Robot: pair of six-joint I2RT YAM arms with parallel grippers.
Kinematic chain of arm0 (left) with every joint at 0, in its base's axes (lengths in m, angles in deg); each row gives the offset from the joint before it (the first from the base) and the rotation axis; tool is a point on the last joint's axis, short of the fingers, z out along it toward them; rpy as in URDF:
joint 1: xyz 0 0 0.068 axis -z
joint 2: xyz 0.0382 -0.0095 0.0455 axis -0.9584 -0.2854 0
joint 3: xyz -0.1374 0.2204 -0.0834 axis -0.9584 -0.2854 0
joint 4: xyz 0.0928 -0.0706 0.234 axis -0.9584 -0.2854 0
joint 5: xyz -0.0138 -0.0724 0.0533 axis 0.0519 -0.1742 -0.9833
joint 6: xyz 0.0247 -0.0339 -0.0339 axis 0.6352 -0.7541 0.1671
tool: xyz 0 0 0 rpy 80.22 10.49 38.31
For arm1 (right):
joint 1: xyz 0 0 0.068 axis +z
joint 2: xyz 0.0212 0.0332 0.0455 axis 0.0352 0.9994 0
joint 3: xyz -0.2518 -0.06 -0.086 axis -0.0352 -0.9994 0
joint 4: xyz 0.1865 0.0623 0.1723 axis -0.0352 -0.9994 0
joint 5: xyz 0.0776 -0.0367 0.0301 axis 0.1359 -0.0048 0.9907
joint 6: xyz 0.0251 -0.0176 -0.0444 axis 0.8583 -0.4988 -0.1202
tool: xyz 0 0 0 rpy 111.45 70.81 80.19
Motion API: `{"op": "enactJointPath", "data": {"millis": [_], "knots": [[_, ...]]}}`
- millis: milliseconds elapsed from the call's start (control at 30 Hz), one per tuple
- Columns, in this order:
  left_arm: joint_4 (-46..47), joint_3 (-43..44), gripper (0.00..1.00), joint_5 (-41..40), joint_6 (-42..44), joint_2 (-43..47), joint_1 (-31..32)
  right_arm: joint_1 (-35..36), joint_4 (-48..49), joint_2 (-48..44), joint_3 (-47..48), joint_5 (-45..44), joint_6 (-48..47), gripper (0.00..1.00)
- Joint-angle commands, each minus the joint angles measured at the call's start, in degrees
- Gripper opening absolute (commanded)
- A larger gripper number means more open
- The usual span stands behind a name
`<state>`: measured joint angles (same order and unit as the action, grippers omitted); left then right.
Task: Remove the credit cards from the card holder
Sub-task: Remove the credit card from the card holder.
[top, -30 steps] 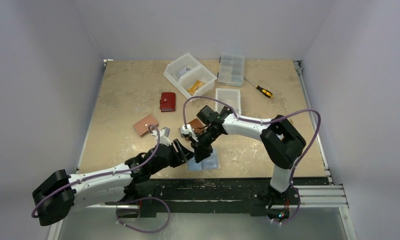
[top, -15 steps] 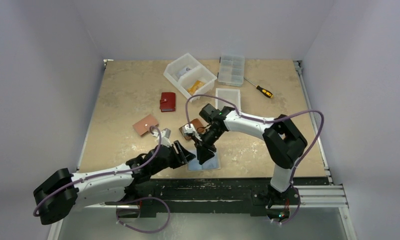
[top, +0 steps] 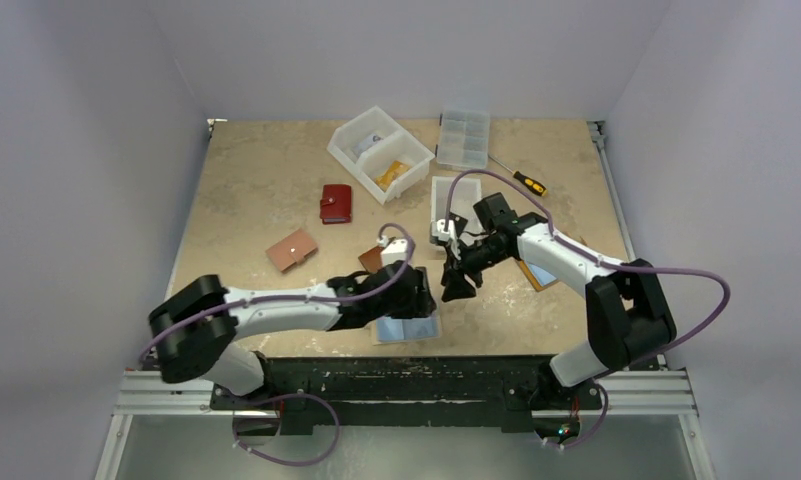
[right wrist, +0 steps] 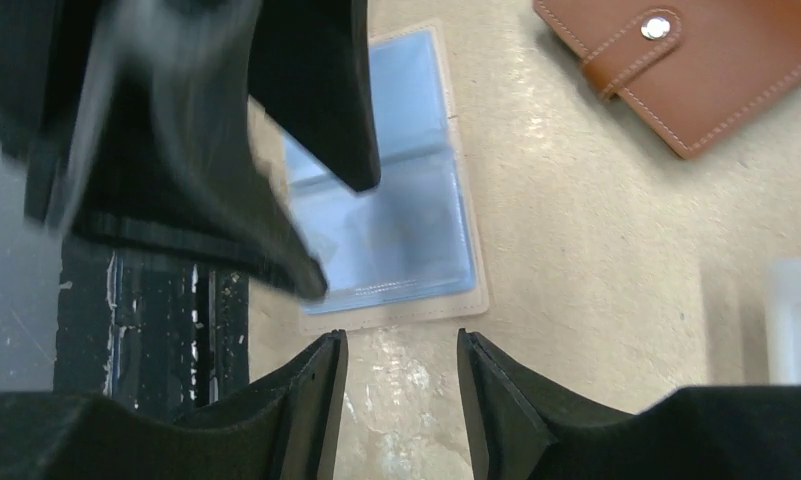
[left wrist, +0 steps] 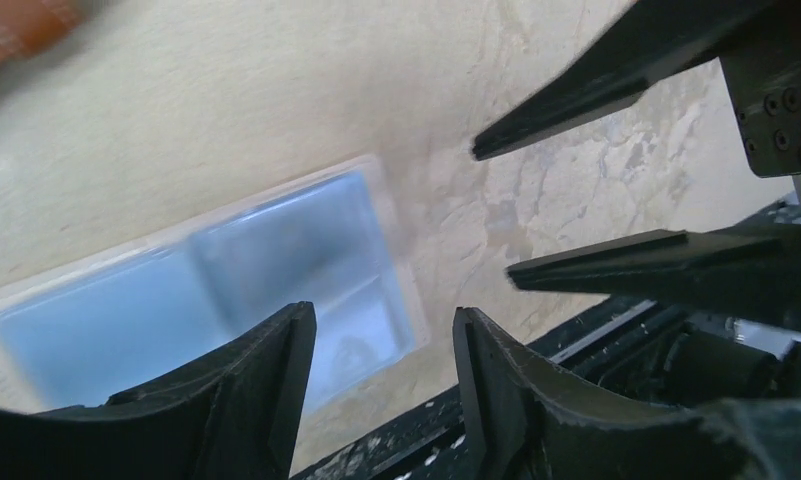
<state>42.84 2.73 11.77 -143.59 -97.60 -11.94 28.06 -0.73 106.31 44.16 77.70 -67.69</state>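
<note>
The card holder [top: 408, 329] lies open near the table's front edge, a clear sleeve with light blue pockets. It also shows in the left wrist view [left wrist: 226, 290] and the right wrist view [right wrist: 396, 230]. I cannot tell if credit cards are in the pockets; no loose card shows. My left gripper [top: 422, 300] hovers over the holder's right end, open and empty [left wrist: 384, 315]. My right gripper [top: 454, 287] is just right of the holder, open and empty [right wrist: 401, 400], above bare table. Each gripper's fingers show in the other's wrist view.
A brown snap wallet [top: 371, 258] [right wrist: 696, 60] lies just behind the holder. A red wallet [top: 336, 203], tan wallet [top: 292, 250], white bin [top: 380, 152], clear organizer box [top: 464, 138], clear tray [top: 456, 200] and screwdriver [top: 521, 179] lie farther back. The black rail [top: 426, 375] runs along the front edge.
My right gripper has pulled back to the right, off the card holder. My left arm has swung right and its gripper now hangs over the holder.
</note>
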Motion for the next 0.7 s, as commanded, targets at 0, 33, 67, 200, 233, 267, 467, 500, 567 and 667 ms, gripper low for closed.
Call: {"op": "enactJointPath", "data": {"millis": [0,33,67,200,233,267,467,500,567,667], "knots": [[-16.2,14.5,0.58,-7.9,4.2,-11.2,4.5,-2.7,4.0,-2.1,-1.1,1.1,1.8,0.52],[-18.5,17.2,0.58,-8.8,4.3,-13.7,5.4,-3.2,4.2,-2.1,-1.1,1.2,1.9,0.52],[-20.6,19.7,0.59,-9.6,4.2,-15.8,6.1,-3.7,4.3,-2.0,-1.1,1.3,2.0,0.52],[-29.0,27.7,0.60,-12.6,3.2,-22.9,7.8,-4.9,4.6,-1.8,-1.1,1.7,2.3,0.52],[-30.9,29.1,0.60,-13.3,2.9,-24.0,8.0,-5.0,4.6,-1.8,-1.1,1.7,2.3,0.52],[-32.7,30.3,0.60,-14.0,2.6,-24.8,8.1,-5.2,4.8,-2.0,-1.3,1.7,2.4,0.52],[-34.0,31.6,0.59,-14.7,2.7,-25.5,8.9,-6.3,5.9,-3.2,-2.4,2.0,3.0,0.53],[-33.9,31.5,0.59,-14.4,2.8,-25.7,8.9,-6.5,5.9,-3.4,-2.5,1.9,3.1,0.53],[-33.7,31.5,0.57,-14.0,2.9,-25.9,9.0,-6.9,6.1,-3.7,-2.6,1.9,3.3,0.53],[-33.2,31.2,0.56,-14.2,3.3,-25.2,9.3,-7.4,6.4,-4.1,-2.8,1.9,3.6,0.53]]}}
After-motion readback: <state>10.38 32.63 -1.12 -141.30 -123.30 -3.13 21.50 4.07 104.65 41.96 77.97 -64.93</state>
